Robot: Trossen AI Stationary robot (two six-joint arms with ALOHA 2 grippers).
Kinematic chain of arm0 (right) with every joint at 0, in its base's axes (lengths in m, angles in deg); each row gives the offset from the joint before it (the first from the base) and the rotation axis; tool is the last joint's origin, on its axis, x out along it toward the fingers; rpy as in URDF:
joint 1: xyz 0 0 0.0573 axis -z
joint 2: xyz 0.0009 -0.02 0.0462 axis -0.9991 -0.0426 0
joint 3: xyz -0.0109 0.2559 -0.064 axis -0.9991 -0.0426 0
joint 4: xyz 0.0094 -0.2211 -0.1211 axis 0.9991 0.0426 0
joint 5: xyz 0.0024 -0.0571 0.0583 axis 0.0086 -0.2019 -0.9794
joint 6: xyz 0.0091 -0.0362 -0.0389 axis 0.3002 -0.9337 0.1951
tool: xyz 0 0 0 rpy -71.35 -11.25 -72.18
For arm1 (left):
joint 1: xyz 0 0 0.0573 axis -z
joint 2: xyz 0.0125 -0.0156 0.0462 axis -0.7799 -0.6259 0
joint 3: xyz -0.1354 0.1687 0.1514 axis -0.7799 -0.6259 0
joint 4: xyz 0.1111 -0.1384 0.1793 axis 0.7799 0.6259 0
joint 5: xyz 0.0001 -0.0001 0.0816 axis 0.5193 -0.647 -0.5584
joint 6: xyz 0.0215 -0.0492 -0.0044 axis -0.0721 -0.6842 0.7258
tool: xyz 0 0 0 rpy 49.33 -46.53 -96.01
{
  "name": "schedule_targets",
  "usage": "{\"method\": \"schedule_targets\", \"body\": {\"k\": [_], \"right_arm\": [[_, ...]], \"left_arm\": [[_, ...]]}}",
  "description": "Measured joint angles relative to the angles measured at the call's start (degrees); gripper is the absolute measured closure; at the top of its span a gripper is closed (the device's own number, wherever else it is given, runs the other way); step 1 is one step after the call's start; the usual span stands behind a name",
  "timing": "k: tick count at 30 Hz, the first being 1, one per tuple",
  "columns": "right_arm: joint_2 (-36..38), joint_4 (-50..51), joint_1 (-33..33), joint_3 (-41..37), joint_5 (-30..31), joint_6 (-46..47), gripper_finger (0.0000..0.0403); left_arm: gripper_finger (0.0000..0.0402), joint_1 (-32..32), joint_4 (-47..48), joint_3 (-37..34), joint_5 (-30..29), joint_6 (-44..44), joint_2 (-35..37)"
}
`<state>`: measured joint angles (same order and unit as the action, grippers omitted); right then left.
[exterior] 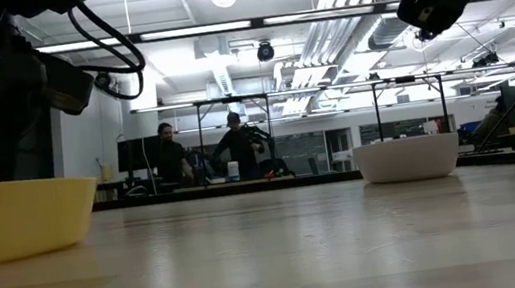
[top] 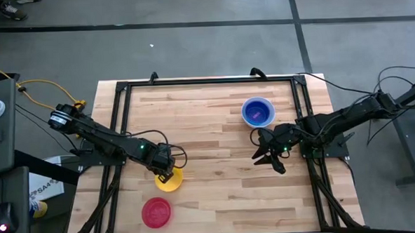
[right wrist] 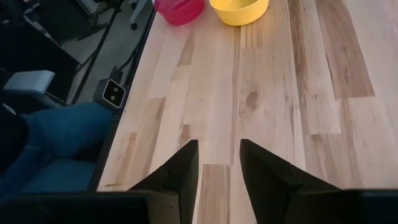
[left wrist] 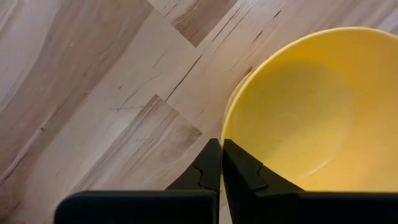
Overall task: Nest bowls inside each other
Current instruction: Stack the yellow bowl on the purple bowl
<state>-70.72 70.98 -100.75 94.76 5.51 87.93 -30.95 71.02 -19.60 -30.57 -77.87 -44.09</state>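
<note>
The wooden table carries three separate groups of bowls, and the yellow bowl serves as the fixed point for placing the rest. It sits upright toward the left-hand side of the table, and the left gripper is on it: in the left wrist view the two dark fingers are pressed together over the bowl's rim, one outside the wall and one inside, so the gripper is clamped shut on the yellow bowl. The red bowl stands just beside the yellow one, nearer the table's front edge and a little further left, not touching it (the right wrist view shows the red bowl and the yellow bowl side by side at the far end of the boards). Well away from the yellow bowl, across the table toward the far right corner, stands the white bowl with the blue bowl nested in it; something purple shows inside the blue one. In the low view the white bowl rests flat on the wood. The right gripper hangs above bare table near the white bowl, on the side facing the yellow bowl, its fingers spread apart and holding nothing.
</note>
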Motion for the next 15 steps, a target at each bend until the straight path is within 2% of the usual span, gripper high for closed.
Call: {"method": "schedule_targets", "body": {"k": [15], "right_arm": [[0.0, -5.4, 0.0, 0.0, 0.5, -7.9, 0.0291]], "left_arm": [[0.0401, -13.4, 0.6, 7.5, 4.7, 12.0, 0.0]]}}
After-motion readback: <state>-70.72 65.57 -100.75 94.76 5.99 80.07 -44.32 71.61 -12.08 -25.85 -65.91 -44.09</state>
